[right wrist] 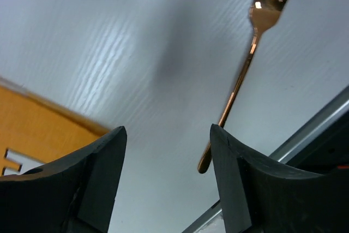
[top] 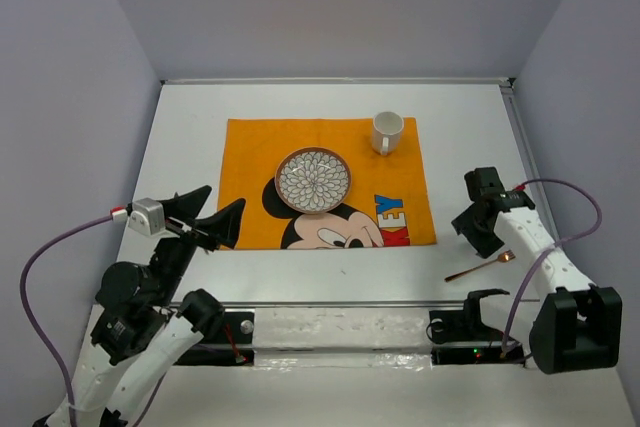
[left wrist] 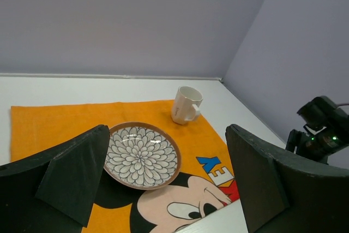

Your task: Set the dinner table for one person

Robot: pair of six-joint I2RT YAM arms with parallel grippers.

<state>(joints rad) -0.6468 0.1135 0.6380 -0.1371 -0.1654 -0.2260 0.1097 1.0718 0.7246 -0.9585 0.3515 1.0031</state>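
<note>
The white dinner table (top: 190,127) carries an orange Mickey Mouse mat (top: 250,147). A brown-rimmed plate with a petal pattern (top: 313,179) sits on the mat's middle, and it shows in the left wrist view (left wrist: 142,154). A white mug (top: 387,132) stands at the mat's far right corner. A copper fork (top: 480,267) lies on the bare table right of the mat; in the right wrist view (right wrist: 240,83) it lies just ahead of my jaws. My left gripper (top: 213,218) is open and empty at the mat's near left corner. My right gripper (top: 475,232) is open and empty above the table beside the fork.
A metal rail (top: 330,304) runs along the table's near edge. Grey walls close in the back and both sides. The right arm's cable (top: 575,202) loops near the right table edge.
</note>
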